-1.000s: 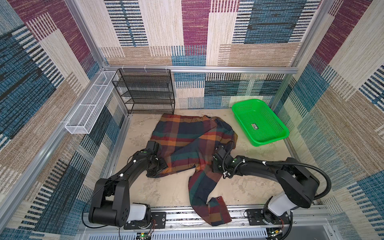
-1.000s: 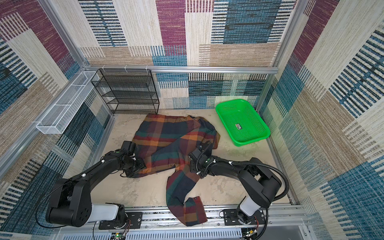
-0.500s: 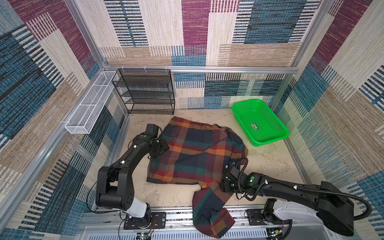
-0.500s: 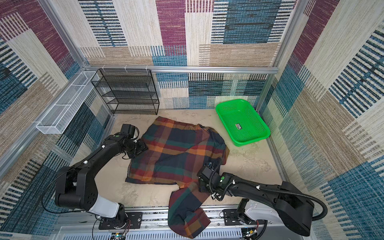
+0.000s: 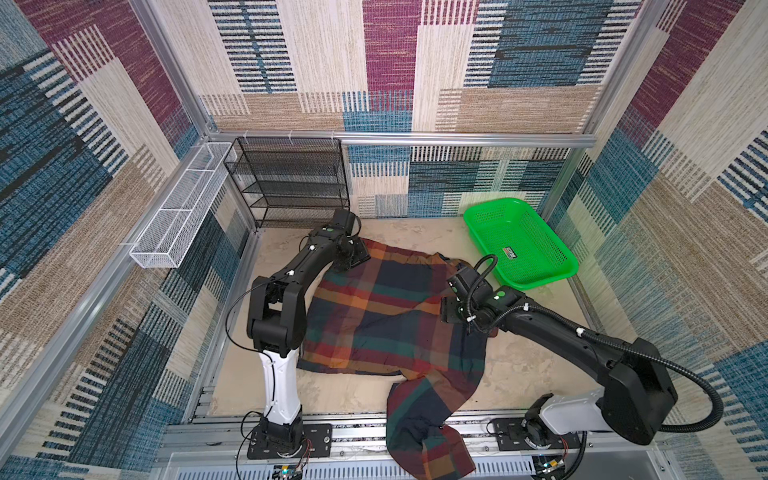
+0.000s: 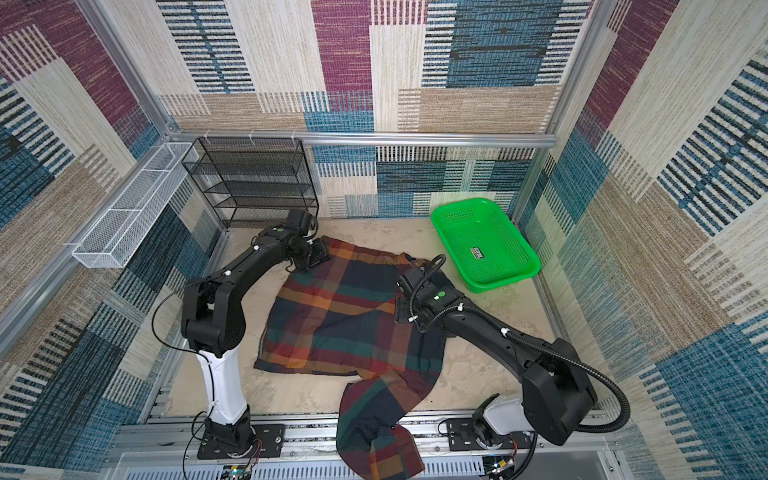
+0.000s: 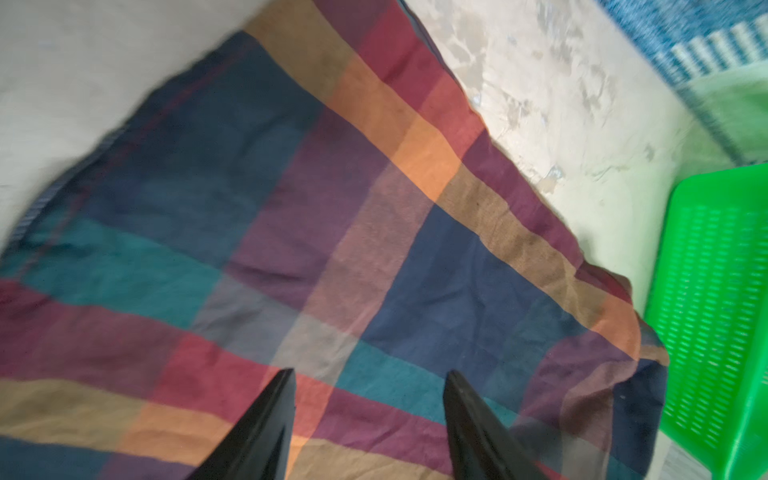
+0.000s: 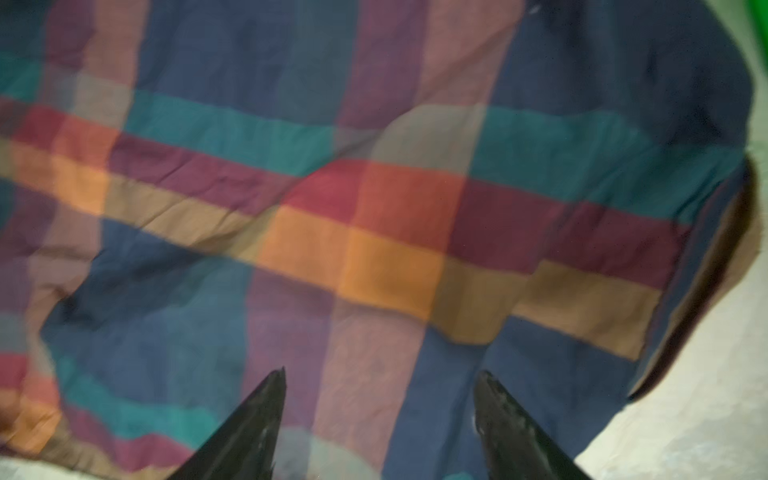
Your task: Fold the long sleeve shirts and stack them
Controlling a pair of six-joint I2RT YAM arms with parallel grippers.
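Both arms are matte black, each with a white lower link (image 5: 280, 386) and green wrist dot (image 5: 501, 294). A ribbed black hose (image 5: 718, 401) loops beside the right arm (image 5: 557, 328).

Landmark: long sleeve shirt (image 5: 386, 316), spread on the middle of the table (image 5: 523, 365).
Sleeve (image 5: 428, 432): off the shirt's near right corner, over the table's front edge and across the rail (image 5: 353, 432).
Shelf rack (image 5: 291, 178): behind the shirt's left half, against the back wall.
Wire basket (image 5: 183, 208): left of the shirt, up on the side wall.
Plastic basket (image 5: 519, 249): behind and right of the shirt, near its far right corner.
Left gripper (image 5: 360, 257): over the shirt's far left corner.
Right gripper (image 5: 448, 309): over the shirt's right edge.
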